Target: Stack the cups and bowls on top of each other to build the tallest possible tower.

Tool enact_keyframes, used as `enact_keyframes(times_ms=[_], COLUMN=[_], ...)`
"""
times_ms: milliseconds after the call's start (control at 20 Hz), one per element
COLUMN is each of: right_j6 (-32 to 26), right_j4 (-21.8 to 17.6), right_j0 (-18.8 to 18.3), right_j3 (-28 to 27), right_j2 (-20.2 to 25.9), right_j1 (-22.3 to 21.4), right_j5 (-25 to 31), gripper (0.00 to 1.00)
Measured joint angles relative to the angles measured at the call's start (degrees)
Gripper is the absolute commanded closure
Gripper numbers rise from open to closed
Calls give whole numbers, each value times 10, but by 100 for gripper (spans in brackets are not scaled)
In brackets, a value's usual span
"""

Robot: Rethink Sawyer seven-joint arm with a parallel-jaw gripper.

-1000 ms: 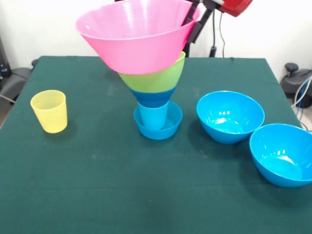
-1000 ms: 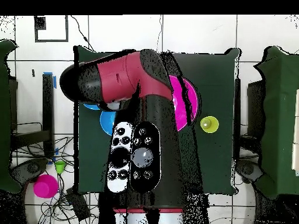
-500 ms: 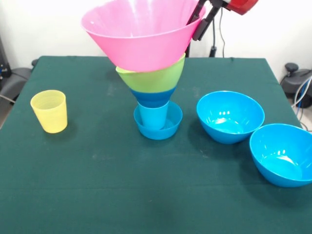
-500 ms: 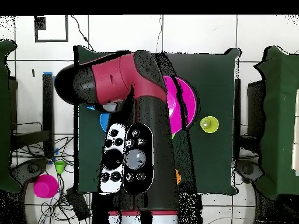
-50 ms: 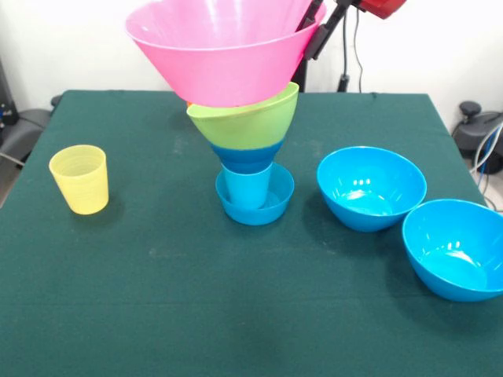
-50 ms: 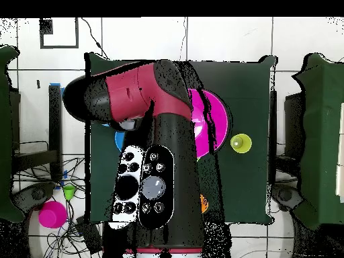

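Note:
The tower (image 5: 250,149) stands mid-table: a small blue bowl (image 5: 271,206) holds a light blue cup (image 5: 247,188). Above that cup come a blue bowl (image 5: 250,157) and a lime green bowl (image 5: 247,119). On top, a big pink bowl (image 5: 220,51) hangs slightly tilted, its bottom above the green bowl's mouth. My gripper (image 5: 309,41) is shut on the pink bowl's right rim, one finger inside and one outside. A yellow cup (image 5: 79,179) stands alone at the left. Seen from overhead, the arm hides the gripper and most of the pink bowl (image 6: 216,121); the yellow cup (image 6: 240,142) shows beside it.
Two large blue bowls (image 5: 371,187) (image 5: 456,248) sit open side up right of the tower. From overhead, an orange bit (image 6: 203,201) peeks out beside the arm. Off the table lie a pink object (image 6: 51,213) and cables.
The gripper has risen a little with the pink bowl's rim. The bowl now sits higher and more level over the green bowl. Nothing else has moved.

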Motion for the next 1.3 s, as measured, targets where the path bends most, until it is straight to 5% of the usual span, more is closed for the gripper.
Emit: enact_keyframes(times_ms=[1300], right_j6=[0], right_j4=[51], right_j0=[43], right_j3=[38], right_j2=[-73], right_j1=[-2], right_j5=[0], gripper=[100])
